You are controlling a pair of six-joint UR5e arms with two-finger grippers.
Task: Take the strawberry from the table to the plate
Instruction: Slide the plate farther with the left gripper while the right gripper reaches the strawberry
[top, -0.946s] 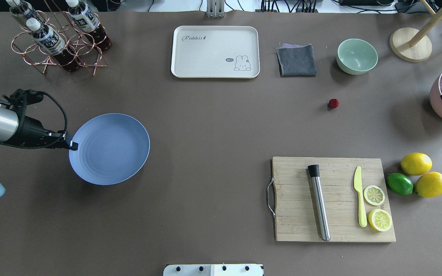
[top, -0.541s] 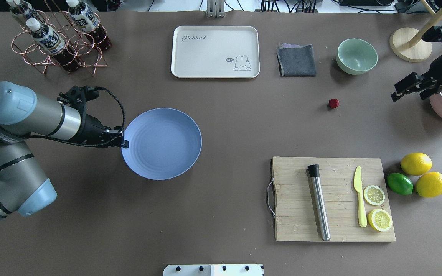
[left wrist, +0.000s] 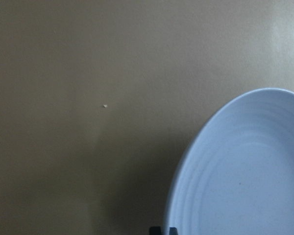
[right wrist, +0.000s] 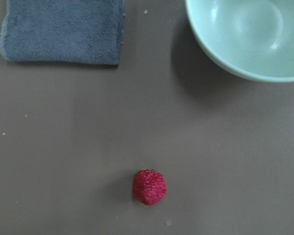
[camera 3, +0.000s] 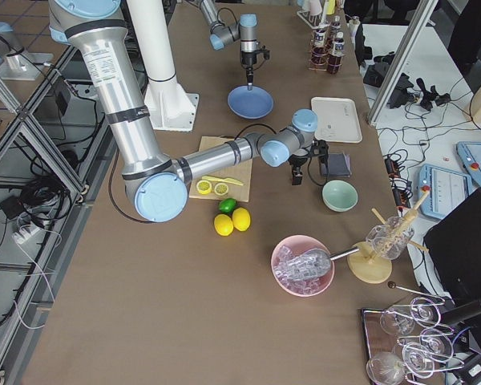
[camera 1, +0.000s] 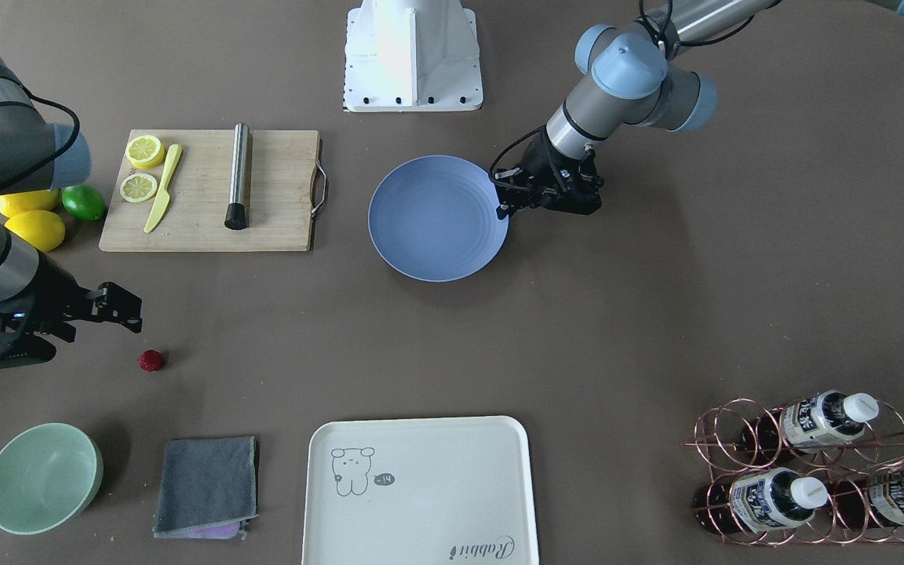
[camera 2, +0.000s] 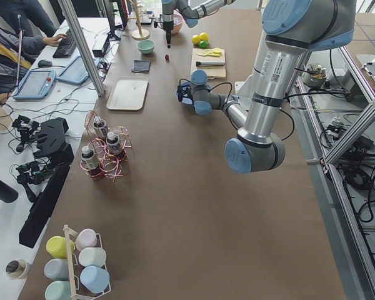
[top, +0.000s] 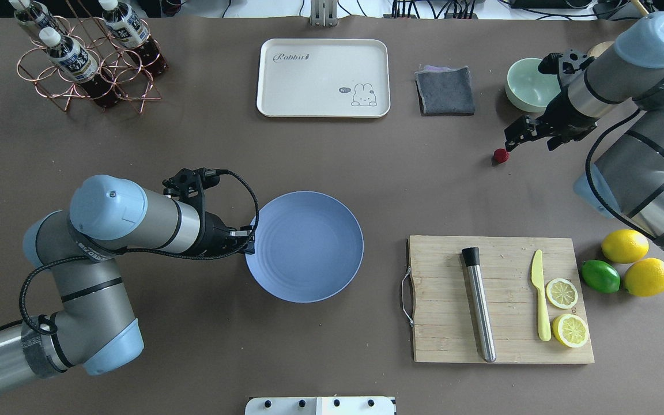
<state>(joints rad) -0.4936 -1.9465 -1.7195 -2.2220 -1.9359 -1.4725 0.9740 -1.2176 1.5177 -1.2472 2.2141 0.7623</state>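
Here the small dark-red, bumpy strawberry lies free on the matte grey-brown table, just beside the right gripper, whose jaws stand apart, empty. The left gripper pinches the rim of the round blue plate, well apart from the fruit. Grasp, carry and release are judged not yet done.

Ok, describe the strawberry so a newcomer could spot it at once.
Find the mint-green bowl at the overhead view's far right, a grey cloth beside it. On the bare table between them, nearer the robot, sits the strawberry: tiny, dark red, bumpy, the only red thing there.
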